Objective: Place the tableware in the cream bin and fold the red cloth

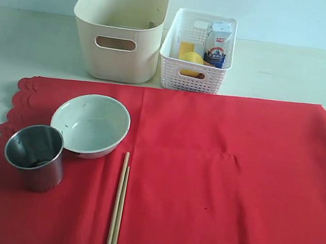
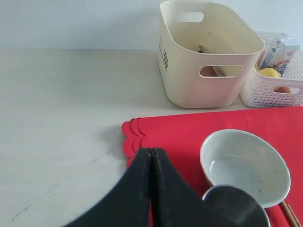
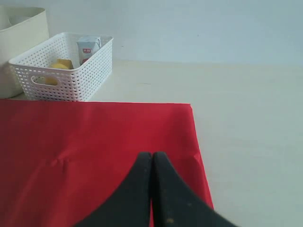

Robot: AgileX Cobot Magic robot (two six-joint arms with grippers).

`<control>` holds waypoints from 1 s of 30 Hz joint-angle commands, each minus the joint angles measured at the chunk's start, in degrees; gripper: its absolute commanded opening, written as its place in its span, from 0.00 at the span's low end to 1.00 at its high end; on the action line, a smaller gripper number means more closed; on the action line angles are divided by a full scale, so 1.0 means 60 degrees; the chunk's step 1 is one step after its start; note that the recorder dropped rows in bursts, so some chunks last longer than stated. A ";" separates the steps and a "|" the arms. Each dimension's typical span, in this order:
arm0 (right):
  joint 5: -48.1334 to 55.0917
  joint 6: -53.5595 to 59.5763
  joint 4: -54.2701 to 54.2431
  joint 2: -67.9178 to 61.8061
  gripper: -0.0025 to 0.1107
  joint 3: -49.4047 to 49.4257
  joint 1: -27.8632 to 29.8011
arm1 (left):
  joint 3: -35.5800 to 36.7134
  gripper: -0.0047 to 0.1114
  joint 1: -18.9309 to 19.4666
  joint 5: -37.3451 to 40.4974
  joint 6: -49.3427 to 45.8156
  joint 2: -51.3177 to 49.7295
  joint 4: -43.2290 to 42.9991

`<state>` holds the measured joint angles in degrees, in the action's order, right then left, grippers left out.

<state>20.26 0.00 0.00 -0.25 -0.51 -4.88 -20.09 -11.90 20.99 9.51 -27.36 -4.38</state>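
The red cloth (image 1: 214,187) lies spread flat over the table, scalloped edge at the left. On its left part sit a white bowl (image 1: 90,124), a steel cup (image 1: 35,155) and a pair of wooden chopsticks (image 1: 117,208). The cream bin (image 1: 122,24) stands behind the cloth; something brownish and a handle show inside it in the left wrist view (image 2: 210,71). Neither arm shows in the exterior view. My left gripper (image 2: 150,152) is shut and empty above the cloth's scalloped corner, near the bowl (image 2: 244,165) and cup (image 2: 236,208). My right gripper (image 3: 151,155) is shut and empty over the cloth (image 3: 94,137) by its right edge.
A white perforated basket (image 1: 196,52) stands right of the cream bin, holding a small milk carton (image 1: 218,43) and a yellow lemon (image 1: 191,58). Bare pale tabletop (image 2: 61,118) surrounds the cloth on the left, back and right (image 3: 251,142).
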 commanded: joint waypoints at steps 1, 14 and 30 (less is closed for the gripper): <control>-0.0047 0.0000 0.0000 0.0042 0.02 0.0034 0.0039 | -0.0066 0.04 -0.0053 -0.0062 -0.0021 -0.0038 -0.0024; -0.0047 0.0000 0.0000 0.0042 0.02 0.0034 0.0039 | -0.0066 0.04 -0.0053 -0.0488 -0.0021 -0.0038 -0.0024; -0.0047 0.0000 0.0000 0.0042 0.02 0.0034 0.0039 | -0.0089 0.04 -0.0053 -0.0235 -0.0021 -0.1225 0.0016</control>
<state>20.26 0.00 0.00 -0.25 -0.51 -4.88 -20.09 -11.98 19.67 9.51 -32.52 -4.38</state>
